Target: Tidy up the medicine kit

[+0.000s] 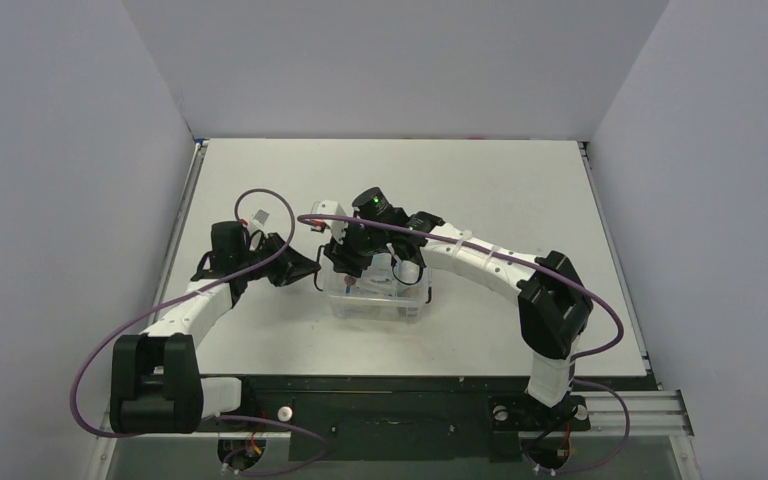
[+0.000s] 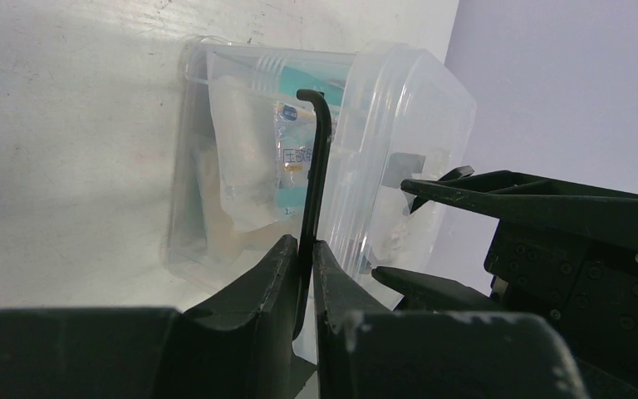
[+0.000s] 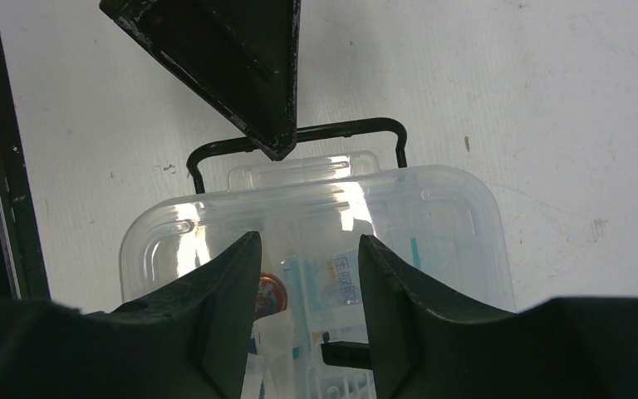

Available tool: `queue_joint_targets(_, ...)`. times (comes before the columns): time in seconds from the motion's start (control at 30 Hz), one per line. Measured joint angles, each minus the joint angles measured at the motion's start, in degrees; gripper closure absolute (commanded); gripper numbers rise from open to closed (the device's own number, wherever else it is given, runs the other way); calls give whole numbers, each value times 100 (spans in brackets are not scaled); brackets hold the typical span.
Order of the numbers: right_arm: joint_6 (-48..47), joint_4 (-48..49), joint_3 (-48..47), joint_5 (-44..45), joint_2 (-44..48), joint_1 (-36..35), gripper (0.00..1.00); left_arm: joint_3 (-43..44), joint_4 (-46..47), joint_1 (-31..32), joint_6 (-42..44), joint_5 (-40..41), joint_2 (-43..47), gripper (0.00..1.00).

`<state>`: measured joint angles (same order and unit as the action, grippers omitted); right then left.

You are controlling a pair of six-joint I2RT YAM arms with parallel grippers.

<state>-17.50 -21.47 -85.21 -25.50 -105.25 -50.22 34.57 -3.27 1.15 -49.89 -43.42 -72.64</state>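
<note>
Left hand is pressed together on the black wire clip of the medicine kit, the thin wire running up between the two pads at the kit's 9 o'clock side in the top view. The right hand hangs over the kit's 12 o'clock half with its fingers spread partway. Nothing sits between them, and through the gap only the kit's clear top and contents show.

The kit rests on the white counter, a little toward 7 o'clock from the counter's middle and between the two arms. Through its walls the left wrist view shows soft clear packets with teal print, stacked loosely. A lid is seated on top, and everything there is clear plastic.

By its look the kit is light, with thin and smooth walls, stiff enough to keep its shape but likely to flex and slip under a hard squeeze. The wire clip is a poor lifting point: it is narrow and probably pivots, so the box would swing or the clip would simply fold. For moving the kit, a better hold would be across the two long walls near the rim, at 12 and 6 o'clock, or one hand pressing down on top to steady it while the other works the clip. The packets inside are loose and would slide if it is tilted.
</note>
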Motion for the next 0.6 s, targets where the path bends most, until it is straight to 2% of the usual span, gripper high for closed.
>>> queue_joint_targets(0.6, 20, 22, 17, 4, 4, 0, 57, 31, -214, 35, 63, 101, 188, 90)
